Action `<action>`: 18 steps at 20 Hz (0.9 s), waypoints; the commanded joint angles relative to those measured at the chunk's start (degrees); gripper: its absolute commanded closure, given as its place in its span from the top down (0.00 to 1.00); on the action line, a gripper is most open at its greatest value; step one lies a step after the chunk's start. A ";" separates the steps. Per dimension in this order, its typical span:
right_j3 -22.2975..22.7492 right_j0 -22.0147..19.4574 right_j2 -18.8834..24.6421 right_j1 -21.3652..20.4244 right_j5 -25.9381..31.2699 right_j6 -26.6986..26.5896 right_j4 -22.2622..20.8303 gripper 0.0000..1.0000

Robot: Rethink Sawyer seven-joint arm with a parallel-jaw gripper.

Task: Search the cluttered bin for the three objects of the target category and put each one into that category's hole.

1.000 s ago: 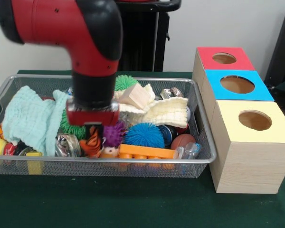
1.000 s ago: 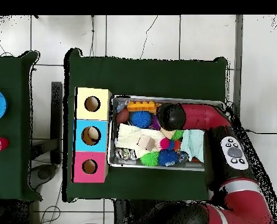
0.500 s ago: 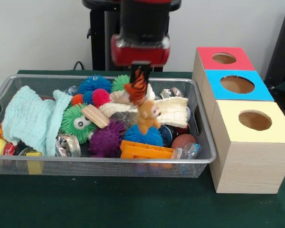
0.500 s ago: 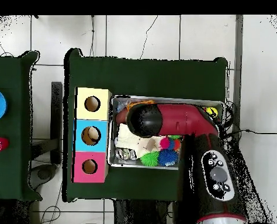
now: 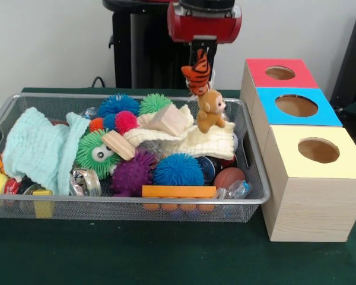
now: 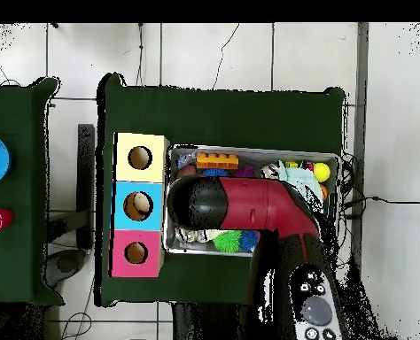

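Note:
My gripper (image 5: 201,52) hangs high above the wire bin's (image 5: 136,200) right part, shut on a striped orange tiger plush (image 5: 197,72). A small brown plush animal (image 5: 210,110) dangles just under the tiger, clear of the pile. To the right stand three wooden boxes with round holes in red (image 5: 279,72), blue (image 5: 296,105) and yellow (image 5: 318,150) tops. In the overhead view the red arm (image 6: 240,205) covers the bin's side nearest the boxes (image 6: 139,205), and the gripper and plush are hidden beneath it.
The bin holds spiky balls in blue (image 5: 178,170), purple (image 5: 132,173) and green (image 5: 95,150), a mint cloth (image 5: 38,148), a cream cloth (image 5: 202,141), wooden blocks (image 5: 169,120) and an orange brick (image 5: 178,191). Green cloth covers the table (image 5: 136,255).
The gripper has risen and moved right toward the boxes, carrying the tiger and the brown plush up out of the bin. The orange brick has settled flat against the bin's front.

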 commanded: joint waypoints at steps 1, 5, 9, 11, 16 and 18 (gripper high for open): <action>11.02 0.83 -4.60 -2.60 0.83 15.37 4.30 0.00; 13.04 1.65 -5.79 -2.71 -0.21 16.05 6.15 0.00; 16.16 3.09 -7.32 -3.91 -1.32 17.00 8.19 0.00; 17.37 3.73 -7.81 -4.28 -1.97 17.17 9.18 0.00; 18.73 6.97 -10.16 -5.87 -1.37 18.31 10.99 0.00; 19.00 8.14 -10.82 -6.20 -1.18 18.75 11.72 0.00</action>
